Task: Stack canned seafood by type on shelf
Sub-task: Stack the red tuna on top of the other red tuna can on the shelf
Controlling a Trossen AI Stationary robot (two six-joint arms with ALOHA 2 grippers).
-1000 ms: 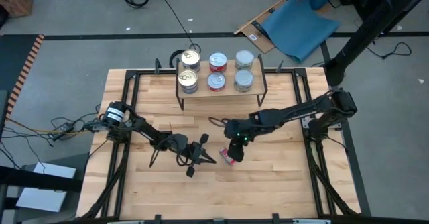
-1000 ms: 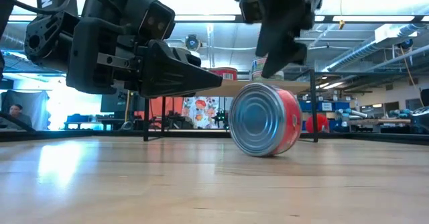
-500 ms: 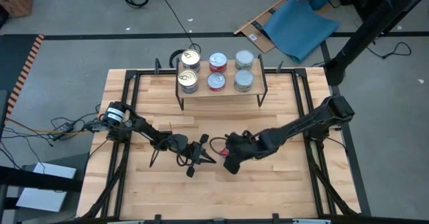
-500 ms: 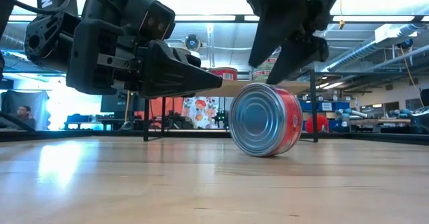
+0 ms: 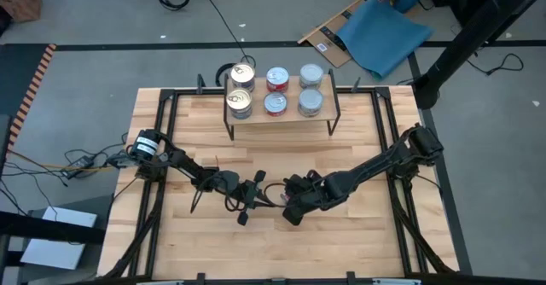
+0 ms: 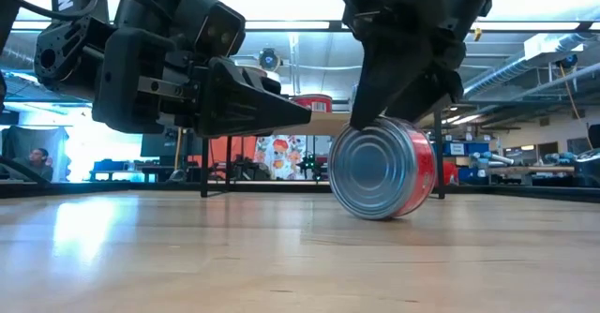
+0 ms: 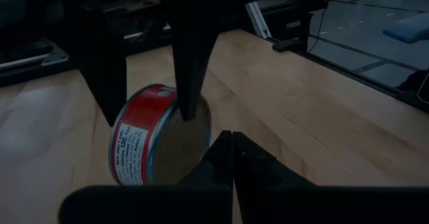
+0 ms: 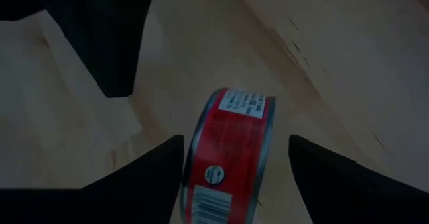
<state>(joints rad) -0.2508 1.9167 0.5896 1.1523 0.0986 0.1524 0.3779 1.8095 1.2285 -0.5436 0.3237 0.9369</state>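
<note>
Lowered right gripper (image 6: 398,97) straddles red tin (image 6: 382,168); shelf (image 5: 277,114) holds 6 tins.

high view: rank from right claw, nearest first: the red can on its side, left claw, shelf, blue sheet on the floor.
1. Red can: on its side on the table, between the open right claw's fingers.
2. Left claw: shut, just beside the can, toward the left arm.
3. Shelf: at the table's far edge, loaded with cans.
4. Blue sheet: on the floor beyond the table, on the right arm's side.
</note>
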